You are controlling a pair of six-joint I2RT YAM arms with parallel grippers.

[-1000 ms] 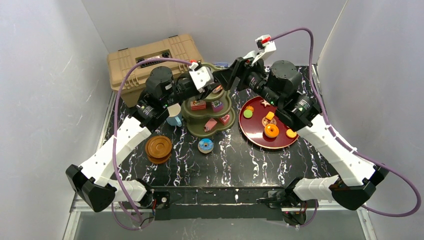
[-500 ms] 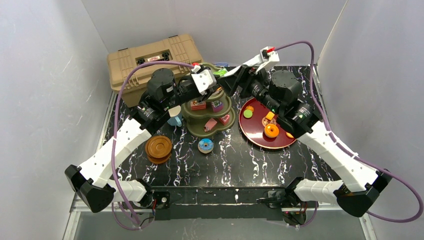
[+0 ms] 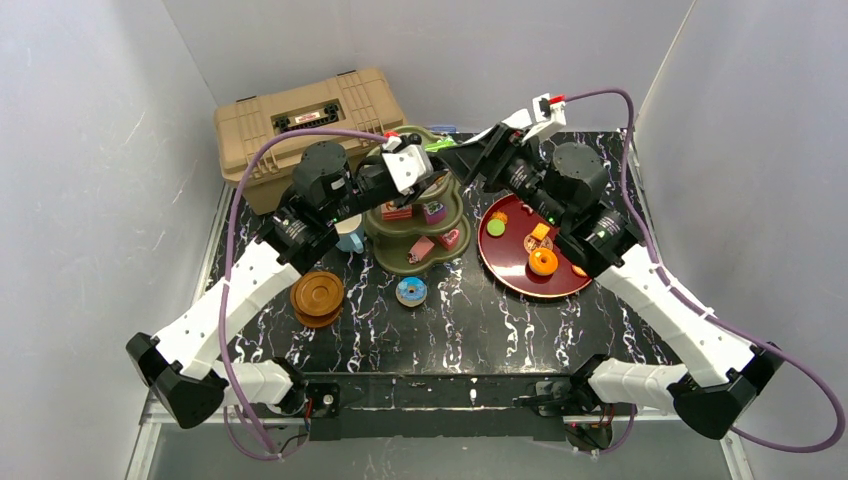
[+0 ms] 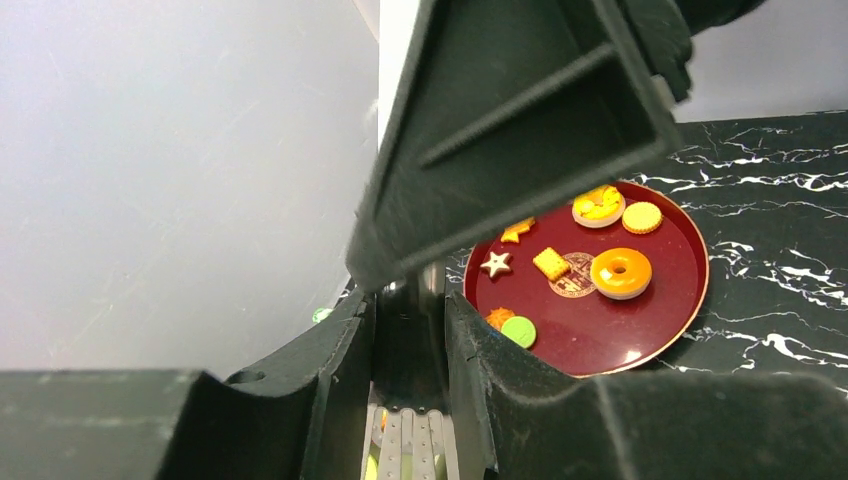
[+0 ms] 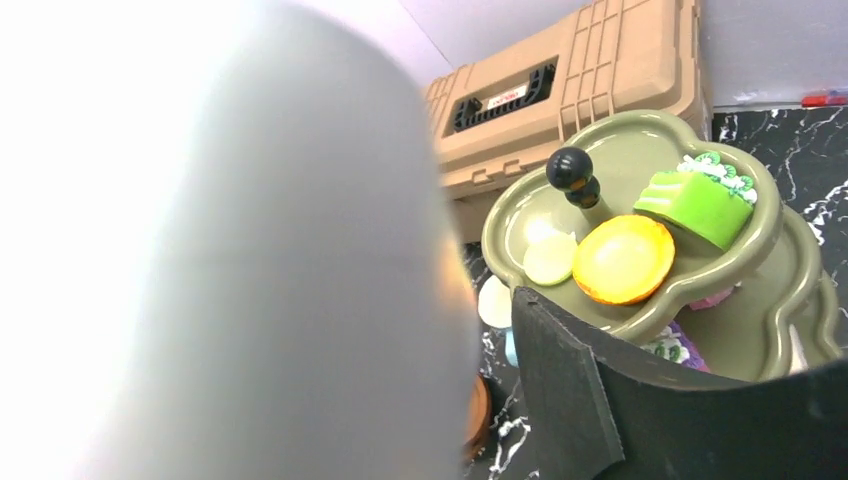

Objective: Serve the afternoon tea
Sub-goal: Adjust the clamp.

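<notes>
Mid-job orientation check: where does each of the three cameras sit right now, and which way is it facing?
Top external: above and behind the bases, looking down at the table; both arms show whole, meeting over the stand.
Left wrist: faces right toward the red tray; own fingers below.
Right wrist: faces left toward the stand's top tier and toolbox; own finger below.
Shared: top and left wrist, tray; top and right wrist, stand, toolbox.

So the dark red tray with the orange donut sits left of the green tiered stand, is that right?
No. The dark red tray with the orange donut sits right of the green tiered stand; the top external view shows it.
</notes>
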